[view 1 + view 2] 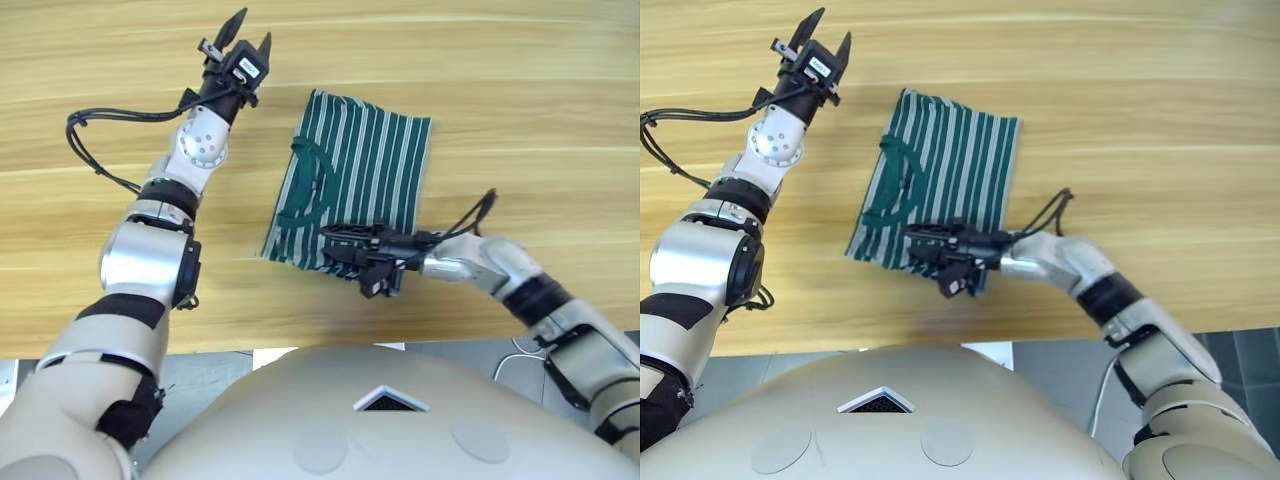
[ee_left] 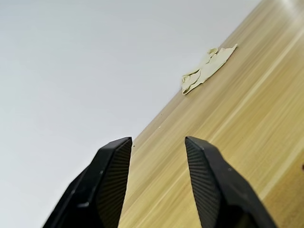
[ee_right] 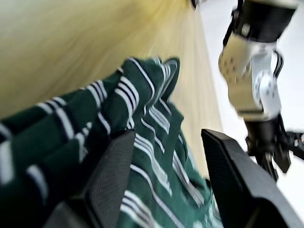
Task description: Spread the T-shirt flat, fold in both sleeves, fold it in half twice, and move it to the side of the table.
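The green T-shirt (image 1: pixel 360 170) with white stripes lies folded into a narrow rectangle on the wooden table (image 1: pixel 520 90). Its collar lies flat along its left side. My right gripper (image 1: pixel 338 243) sits low over the shirt's near edge, fingers spread; in the right wrist view, striped fabric (image 3: pixel 147 114) lies between and under the open right gripper (image 3: pixel 167 135). My left gripper (image 1: pixel 250 35) is held up to the left of the shirt's far corner, open and holding nothing. The left wrist view shows the left gripper (image 2: pixel 156 140) above bare table.
A crumpled cream cloth (image 2: pixel 206 71) lies at the far edge of the table. The table's front edge (image 1: pixel 230 345) runs nearer to me than my right gripper. Black cables (image 1: pixel 100 130) loop from my left forearm. Bare wood stretches right of the shirt.
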`<state>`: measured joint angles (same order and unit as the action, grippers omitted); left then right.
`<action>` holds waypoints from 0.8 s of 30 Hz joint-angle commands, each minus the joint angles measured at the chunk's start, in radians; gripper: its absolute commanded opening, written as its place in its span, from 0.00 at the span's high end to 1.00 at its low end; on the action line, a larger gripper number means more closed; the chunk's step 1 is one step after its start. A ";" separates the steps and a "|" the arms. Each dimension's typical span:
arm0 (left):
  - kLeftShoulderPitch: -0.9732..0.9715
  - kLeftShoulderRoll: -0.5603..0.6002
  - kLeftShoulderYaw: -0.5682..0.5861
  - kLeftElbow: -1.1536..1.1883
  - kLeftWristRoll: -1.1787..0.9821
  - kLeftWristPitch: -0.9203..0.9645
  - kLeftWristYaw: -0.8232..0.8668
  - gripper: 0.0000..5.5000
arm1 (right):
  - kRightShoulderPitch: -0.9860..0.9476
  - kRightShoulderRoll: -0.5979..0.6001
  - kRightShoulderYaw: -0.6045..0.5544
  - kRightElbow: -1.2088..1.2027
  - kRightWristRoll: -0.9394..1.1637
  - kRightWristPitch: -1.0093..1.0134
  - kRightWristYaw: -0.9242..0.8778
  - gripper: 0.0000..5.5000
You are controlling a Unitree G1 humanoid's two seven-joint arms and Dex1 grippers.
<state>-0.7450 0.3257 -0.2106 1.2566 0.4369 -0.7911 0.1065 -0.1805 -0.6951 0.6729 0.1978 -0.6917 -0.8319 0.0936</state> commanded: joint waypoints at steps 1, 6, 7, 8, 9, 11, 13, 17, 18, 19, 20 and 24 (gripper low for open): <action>0.006 0.037 -0.005 -0.002 0.003 -0.013 -0.003 0.62 | 0.031 -0.058 -0.126 -0.039 0.088 0.017 0.021 0.53; 0.053 0.107 -0.003 -0.041 -0.017 -0.081 -0.059 0.62 | 0.065 -0.059 -0.210 -0.156 0.348 -0.020 0.074 0.53; 0.075 0.132 -0.004 -0.063 -0.025 -0.114 -0.089 0.62 | 0.080 -0.078 -0.231 -0.184 0.410 -0.020 0.092 0.53; 0.129 0.190 -0.022 -0.117 -0.035 -0.197 -0.162 0.62 | 0.114 -0.119 -0.281 -0.194 0.451 -0.016 0.105 0.53; 0.188 0.247 -0.041 -0.177 -0.053 -0.273 -0.235 0.62 | 0.145 -0.152 -0.329 -0.193 0.457 -0.004 0.112 0.53; 0.344 0.387 -0.094 -0.347 -0.135 -0.371 -0.410 0.62 | 0.215 -0.216 -0.414 -0.153 0.372 0.040 0.108 0.53; 0.545 0.562 -0.167 -0.599 -0.279 -0.347 -0.583 0.62 | 0.326 -0.282 -0.450 -0.111 0.261 0.108 0.119 0.53; 0.746 0.712 -0.181 -0.894 -0.354 -0.222 -0.720 0.62 | 0.474 -0.339 -0.494 -0.160 0.164 0.196 0.153 0.53; 0.768 0.716 -0.181 -0.941 -0.359 -0.190 -0.744 0.62 | 0.497 -0.343 -0.500 -0.192 0.160 0.205 0.169 0.53; 0.788 0.711 -0.186 -0.982 -0.356 -0.158 -0.765 0.62 | 0.506 -0.341 -0.497 -0.221 0.160 0.209 0.189 0.53; 0.799 0.697 -0.200 -1.006 -0.352 -0.136 -0.787 0.62 | 0.508 -0.333 -0.486 -0.247 0.160 0.211 0.210 0.53; 0.780 0.623 -0.254 -1.012 -0.307 -0.104 -0.856 0.62 | 0.509 -0.290 -0.441 -0.280 0.167 0.207 0.265 0.53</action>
<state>0.0558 0.9795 -0.4379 0.2399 0.0965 -0.9076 -0.7158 0.3210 -1.0063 0.2011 -0.0785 -0.5240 -0.6301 0.3200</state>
